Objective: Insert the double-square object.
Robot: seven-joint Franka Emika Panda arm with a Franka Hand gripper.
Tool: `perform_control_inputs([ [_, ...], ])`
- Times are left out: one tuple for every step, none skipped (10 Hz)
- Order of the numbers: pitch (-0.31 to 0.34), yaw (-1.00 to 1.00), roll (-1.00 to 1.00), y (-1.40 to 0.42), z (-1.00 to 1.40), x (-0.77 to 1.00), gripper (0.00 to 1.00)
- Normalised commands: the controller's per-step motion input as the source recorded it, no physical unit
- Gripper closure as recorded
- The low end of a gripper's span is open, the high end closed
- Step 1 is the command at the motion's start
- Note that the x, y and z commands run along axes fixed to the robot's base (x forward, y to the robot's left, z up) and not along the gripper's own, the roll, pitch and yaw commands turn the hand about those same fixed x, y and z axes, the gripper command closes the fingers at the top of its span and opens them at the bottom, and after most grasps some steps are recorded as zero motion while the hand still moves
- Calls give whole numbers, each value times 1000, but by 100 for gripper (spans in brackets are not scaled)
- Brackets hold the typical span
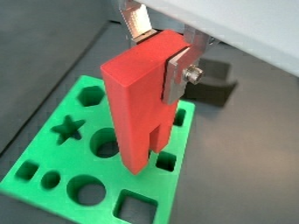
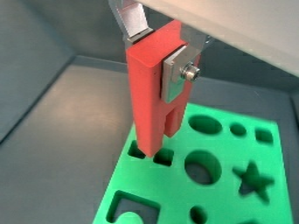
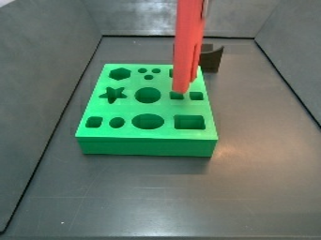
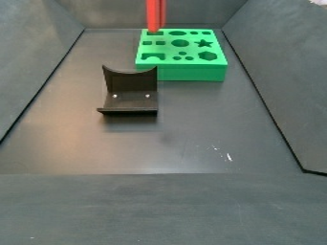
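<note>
Silver fingers [image 1: 176, 70] of the claw [image 2: 155, 54] are clamped on the upper body of the double-square object [image 1: 138, 96], seen only in both wrist views. It stands upright, and its legs hang above the green board [image 3: 145, 136] near the paired square holes, not yet entering. Both side views and one wrist view show the fixture [image 4: 128, 94] on the dark counter [image 4: 166, 144], well apart from the board.

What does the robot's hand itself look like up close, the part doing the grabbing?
In both wrist views the gripper shows as two flat silver metal plates. One finger carries a small screw or bolt on its side. No cables or markings are visible, and the arm itself is out of view.
</note>
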Motion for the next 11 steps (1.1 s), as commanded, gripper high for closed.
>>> perform_control_inputs([
  [0,-1000,24,6,-194,0,100],
  [0,-1000,67,0,-126,0,100],
  [0,-1000,74,0,-111,0,100],
  [0,-1000,69,0,-91,0,100],
  [0,-1000,56,0,-57,0,100],
  [0,-1000,20,0,0,0,100],
  [0,-1000,0,0,0,14,100],
  [0,-977,0,0,0,94,100],
  [0,-977,0,0,0,91,100],
  [0,-1000,63,0,-103,0,100],
  [0,-1000,54,0,-94,0,100],
])
